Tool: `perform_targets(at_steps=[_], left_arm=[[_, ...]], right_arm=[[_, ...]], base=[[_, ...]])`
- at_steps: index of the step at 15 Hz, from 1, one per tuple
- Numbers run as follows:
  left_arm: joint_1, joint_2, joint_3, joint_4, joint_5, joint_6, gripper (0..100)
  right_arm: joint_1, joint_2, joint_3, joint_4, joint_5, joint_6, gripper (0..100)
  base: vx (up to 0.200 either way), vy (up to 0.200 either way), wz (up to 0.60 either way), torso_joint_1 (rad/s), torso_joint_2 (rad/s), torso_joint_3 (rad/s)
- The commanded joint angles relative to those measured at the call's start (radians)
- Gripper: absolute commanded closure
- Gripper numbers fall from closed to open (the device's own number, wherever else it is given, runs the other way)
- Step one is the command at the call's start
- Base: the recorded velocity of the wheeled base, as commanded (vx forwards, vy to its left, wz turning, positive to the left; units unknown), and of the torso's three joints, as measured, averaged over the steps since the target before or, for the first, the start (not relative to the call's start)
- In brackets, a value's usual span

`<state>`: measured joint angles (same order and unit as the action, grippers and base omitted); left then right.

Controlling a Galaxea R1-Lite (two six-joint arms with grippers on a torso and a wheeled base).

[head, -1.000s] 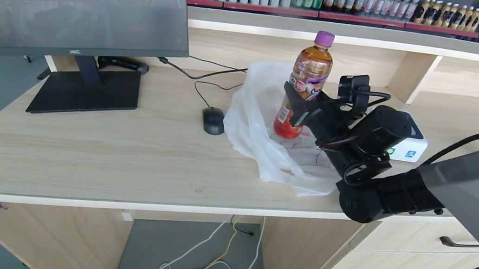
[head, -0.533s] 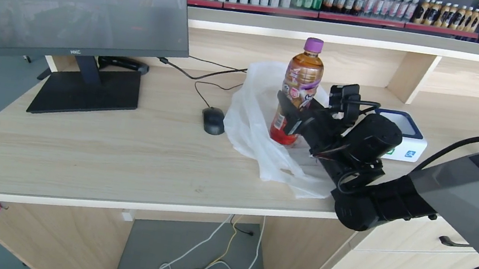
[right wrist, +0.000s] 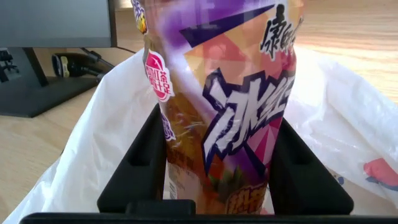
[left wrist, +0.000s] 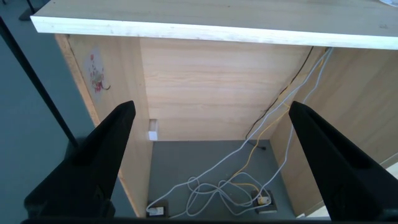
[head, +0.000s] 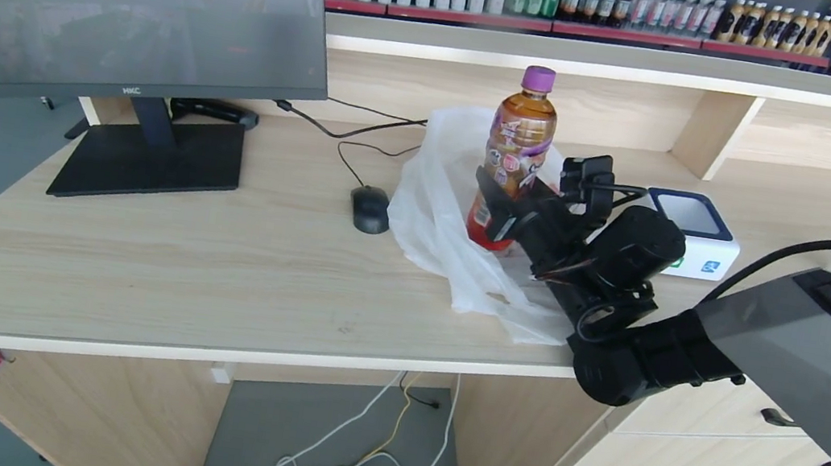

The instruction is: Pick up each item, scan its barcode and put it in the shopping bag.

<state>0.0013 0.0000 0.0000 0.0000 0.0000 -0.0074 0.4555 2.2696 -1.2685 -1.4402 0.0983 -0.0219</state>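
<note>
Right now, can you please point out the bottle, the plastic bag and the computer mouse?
bottle (head: 520,138): head view, on its labelled body below the purple cap.
plastic bag (head: 431,211): head view, on the side nearest the mouse.
computer mouse (head: 370,209): head view, on the middle of its back.

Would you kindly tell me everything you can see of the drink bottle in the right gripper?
The bottle is clear plastic with a purple cap, amber drink and a purple, pink and red label. It stands roughly upright, the right gripper shut on its lower half, one finger each side. Its base sits low over the white shopping bag; contact there is unclear.
</note>
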Motion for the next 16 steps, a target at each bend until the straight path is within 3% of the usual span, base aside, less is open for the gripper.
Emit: perform_targets(at_steps=[1, 4, 5, 9, 16], left_arm=[[0.000, 0.000, 0.000, 0.000, 0.000, 0.000, 0], [0.000, 0.000, 0.000, 0.000, 0.000, 0.000, 0], [0.000, 0.000, 0.000, 0.000, 0.000, 0.000, 0], [0.000, 0.000, 0.000, 0.000, 0.000, 0.000, 0], [0.000, 0.000, 0.000, 0.000, 0.000, 0.000, 0]], right_arm=[[0.000, 0.008, 0.000, -0.006, 0.000, 0.000, 100], [-0.001, -0.004, 0.000, -0.006, 0.000, 0.005, 100], [-0.003, -0.007, 0.000, -0.008, 0.000, 0.007, 0], [-0.003, -0.025, 0.015, -0.040, -0.009, 0.008, 0], [-0.003, -0.242, 0.298, -0.083, -0.011, 0.002, 0]], base=[[0.000, 0.000, 0.00, 0.000, 0.00, 0.000], [0.000, 0.000, 0.00, 0.000, 0.00, 0.000], [0.000, 0.000, 0.00, 0.000, 0.00, 0.000], [0.000, 0.000, 0.00, 0.000, 0.00, 0.000], [0.000, 0.000, 0.00, 0.000, 0.00, 0.000]])
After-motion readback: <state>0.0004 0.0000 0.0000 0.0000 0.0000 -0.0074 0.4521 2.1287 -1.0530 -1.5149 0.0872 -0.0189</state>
